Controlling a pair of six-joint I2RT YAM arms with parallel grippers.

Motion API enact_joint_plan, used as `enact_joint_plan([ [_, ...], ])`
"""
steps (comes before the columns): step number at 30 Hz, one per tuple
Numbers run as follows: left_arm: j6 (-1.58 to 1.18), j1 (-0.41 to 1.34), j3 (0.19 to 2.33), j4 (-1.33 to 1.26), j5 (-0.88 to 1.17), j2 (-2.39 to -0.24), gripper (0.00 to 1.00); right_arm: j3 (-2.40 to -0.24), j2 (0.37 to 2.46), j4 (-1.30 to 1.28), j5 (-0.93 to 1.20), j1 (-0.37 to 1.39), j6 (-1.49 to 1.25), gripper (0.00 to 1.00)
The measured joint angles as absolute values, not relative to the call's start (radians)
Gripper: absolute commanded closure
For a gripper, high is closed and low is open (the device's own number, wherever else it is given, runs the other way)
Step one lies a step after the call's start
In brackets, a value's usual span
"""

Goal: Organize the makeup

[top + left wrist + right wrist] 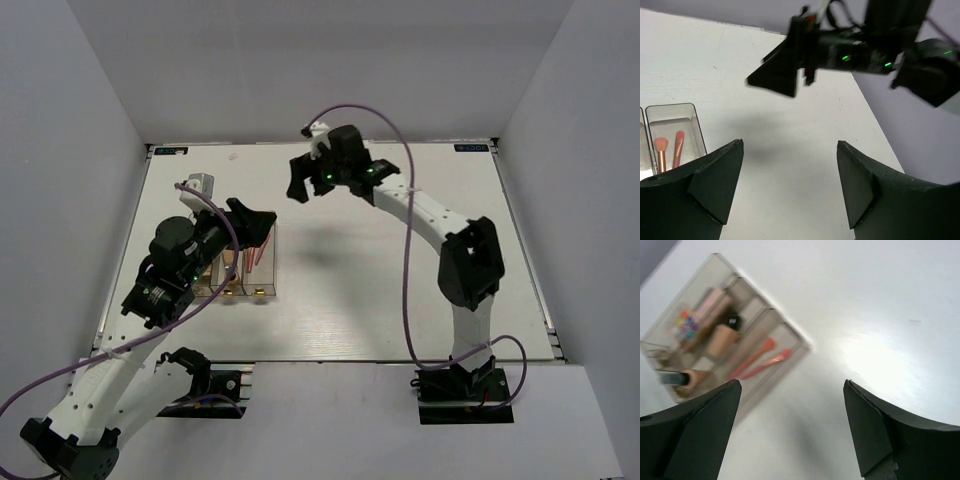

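The clear three-compartment box (805, 345) holds the makeup. Two coral-pink sticks (757, 362) lie in its right compartment. Two tan bottles (720, 340) with dark caps lie in the middle one. Palettes (695, 315), pink and multicolour, lie in the left one. In the left wrist view the sticks (669, 150) show in the box (697, 127). My left gripper (262, 224) is open and empty above the box (268, 292). My right gripper (318, 185) is open and empty, raised over the far middle of the table.
The white table (400, 300) has walls on three sides. The right arm (875, 50) hangs in front of the left wrist camera.
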State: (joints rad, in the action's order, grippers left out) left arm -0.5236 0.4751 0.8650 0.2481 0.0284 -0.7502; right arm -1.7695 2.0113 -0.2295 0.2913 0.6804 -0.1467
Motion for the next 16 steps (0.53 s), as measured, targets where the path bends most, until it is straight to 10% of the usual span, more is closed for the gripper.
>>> enact_joint_plan([
  [6, -0.539, 0.475, 0.865, 0.231, 0.051, -0.799, 0.08, -1.751, 1.867, -0.403, 0.11, 0.59, 0.001, 0.11],
  [16, -0.587, 0.482, 0.887, 0.212, 0.13, -0.978, 0.02, -1.118, 1.402, -0.316, -0.088, 0.454, 0.068, 0.11],
])
